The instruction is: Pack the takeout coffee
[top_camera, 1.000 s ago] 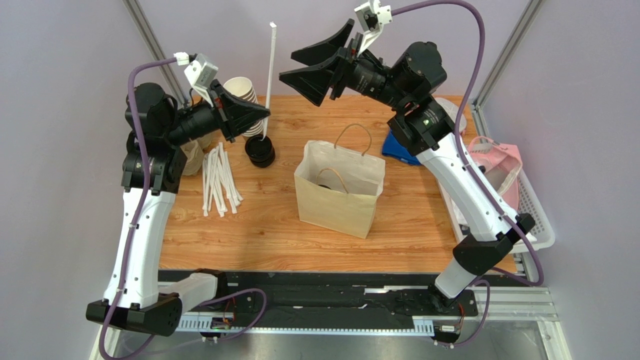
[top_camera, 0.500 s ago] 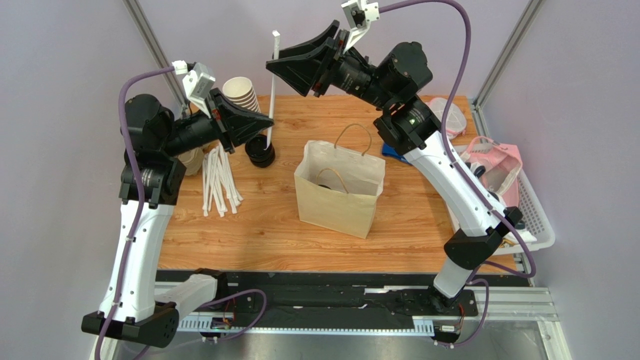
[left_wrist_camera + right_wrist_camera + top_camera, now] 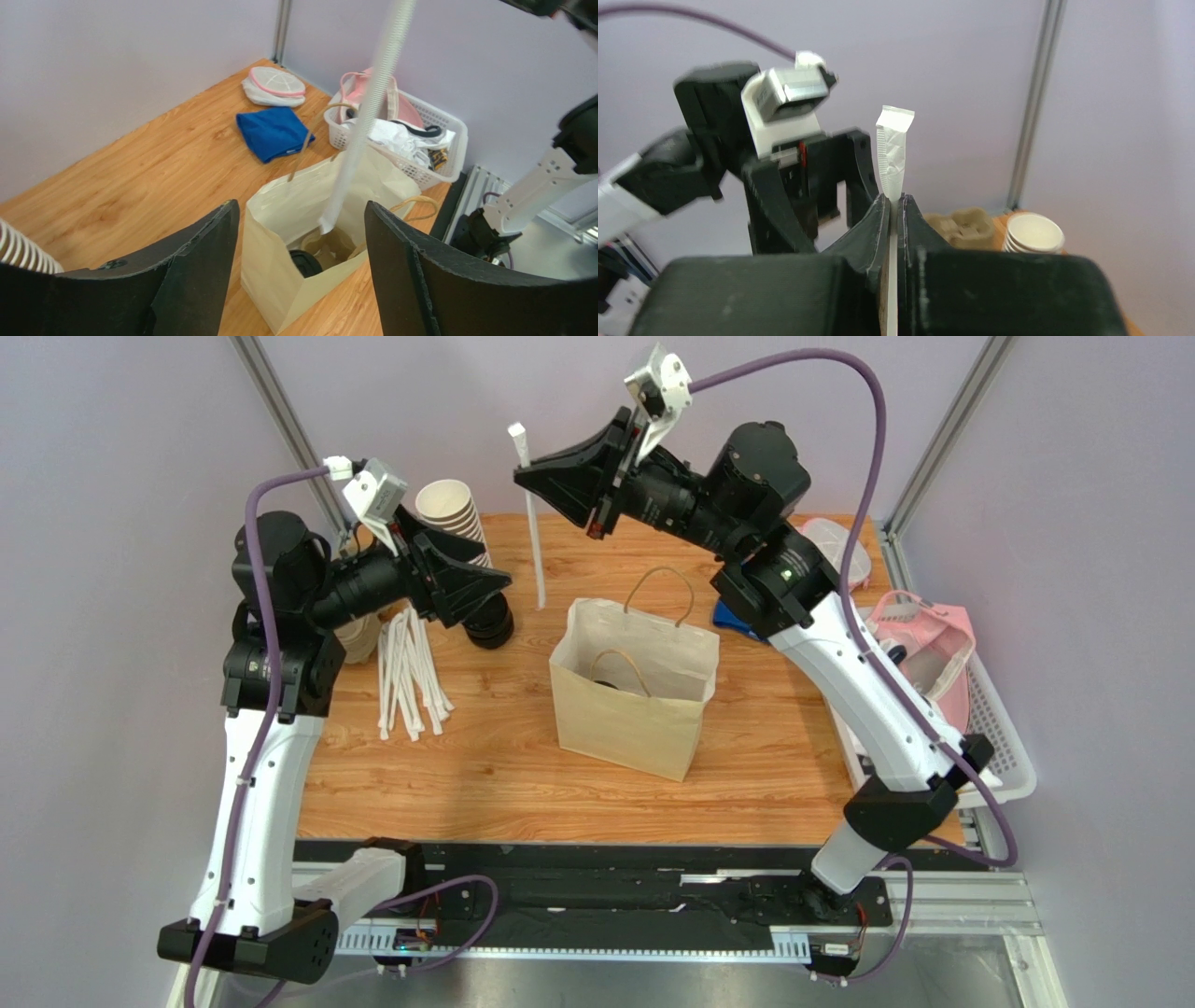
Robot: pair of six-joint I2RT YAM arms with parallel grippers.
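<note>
Paper-wrapped straw (image 3: 535, 546) clamped upright in right gripper (image 3: 525, 472) | left gripper (image 3: 494, 571) fingers apart, near it | takeout coffee (image 3: 306, 263) already inside bag (image 3: 631, 714) | step: adding straw; next: carry over bag mouth; lower; let go

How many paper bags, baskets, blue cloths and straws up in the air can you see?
Paper bag: 1
Basket: 1
Blue cloth: 1
Straw in the air: 1
Total: 4
</note>
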